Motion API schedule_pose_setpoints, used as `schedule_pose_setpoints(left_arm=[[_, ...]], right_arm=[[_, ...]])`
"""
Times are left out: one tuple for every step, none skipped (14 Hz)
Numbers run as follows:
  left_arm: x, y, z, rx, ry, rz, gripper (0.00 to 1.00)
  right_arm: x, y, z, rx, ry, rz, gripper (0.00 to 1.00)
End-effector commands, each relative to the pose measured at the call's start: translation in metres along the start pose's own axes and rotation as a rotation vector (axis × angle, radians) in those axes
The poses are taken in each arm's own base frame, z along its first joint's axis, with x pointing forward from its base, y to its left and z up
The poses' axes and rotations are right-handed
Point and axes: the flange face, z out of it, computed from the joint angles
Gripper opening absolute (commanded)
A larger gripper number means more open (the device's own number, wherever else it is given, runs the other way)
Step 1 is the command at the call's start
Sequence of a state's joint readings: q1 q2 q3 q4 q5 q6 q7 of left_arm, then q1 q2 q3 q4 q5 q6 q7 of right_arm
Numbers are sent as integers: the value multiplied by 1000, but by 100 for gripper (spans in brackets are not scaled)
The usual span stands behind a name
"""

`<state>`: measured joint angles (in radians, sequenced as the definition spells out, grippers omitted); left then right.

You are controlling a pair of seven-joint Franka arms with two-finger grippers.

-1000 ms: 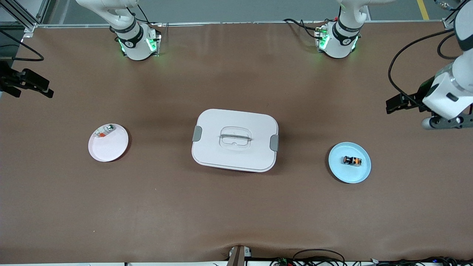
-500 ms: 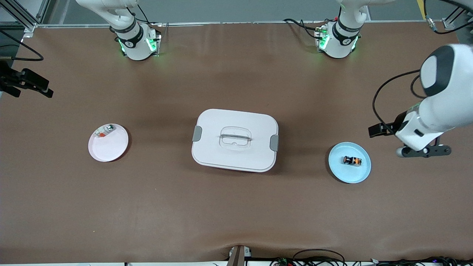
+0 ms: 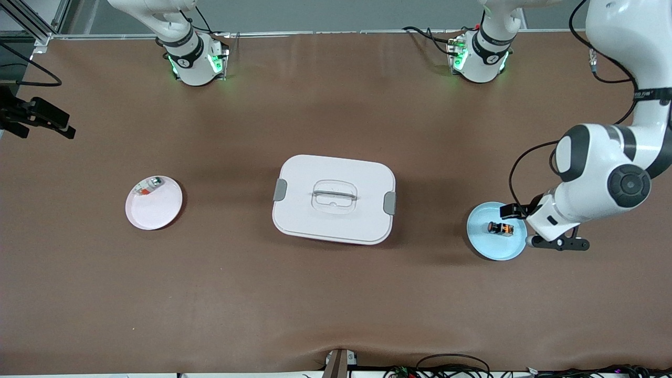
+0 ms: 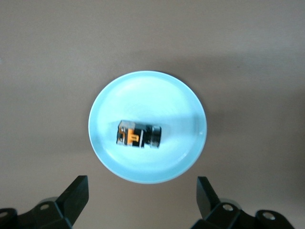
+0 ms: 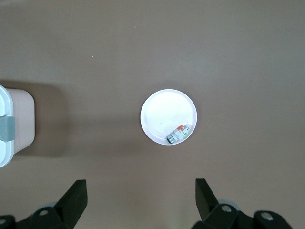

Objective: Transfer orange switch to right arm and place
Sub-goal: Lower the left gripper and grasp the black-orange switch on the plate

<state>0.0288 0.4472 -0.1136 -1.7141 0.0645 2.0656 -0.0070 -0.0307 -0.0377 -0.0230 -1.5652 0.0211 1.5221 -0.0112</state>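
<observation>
The orange switch (image 3: 500, 228) lies on its side on a light blue plate (image 3: 485, 242) toward the left arm's end of the table. In the left wrist view the switch (image 4: 139, 135) lies in the middle of the plate (image 4: 186, 109). My left gripper (image 4: 142, 198) is open and empty, up in the air over the table just off the plate's rim. The left arm's hand (image 3: 552, 221) shows beside the plate. My right gripper (image 5: 141, 198) is open and empty, high over the table; it is at the left edge of the front view.
A white lidded box (image 3: 334, 199) with a handle stands mid-table. A white plate (image 3: 154, 210) toward the right arm's end holds a small white-grey piece (image 3: 148, 186); the right wrist view shows that plate (image 5: 164, 112) and piece (image 5: 178, 134).
The left arm has swung in from the table's end and come down beside the blue plate. The switch and plates have not moved.
</observation>
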Motion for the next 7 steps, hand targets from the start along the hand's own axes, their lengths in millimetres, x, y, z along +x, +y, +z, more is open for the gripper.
schedule_pose_setpoints(left_arm=[[4,-2,21,75,30,65,100],[3,-2,32,73,35,67,100],[3,-1,41,72,39,73,100],[2,-2,49,71,43,73,100],[0,-4,58,67,47,72,100],[-2,-3,68,64,48,76,100],[-4,-2,74,62,50,79,100]], right_arm=[[-4,3,-6,-14,2,9,100],[-4,3,-6,-14,2,9,100],[-4,3,-6,-14,2,10,100],[-4,3,-6,-14,2,12,100],[-4,3,-7,-14,4,12,100],[-4,3,-7,-14,5,12,100],[-4,3,-7,-14,5,13,100]])
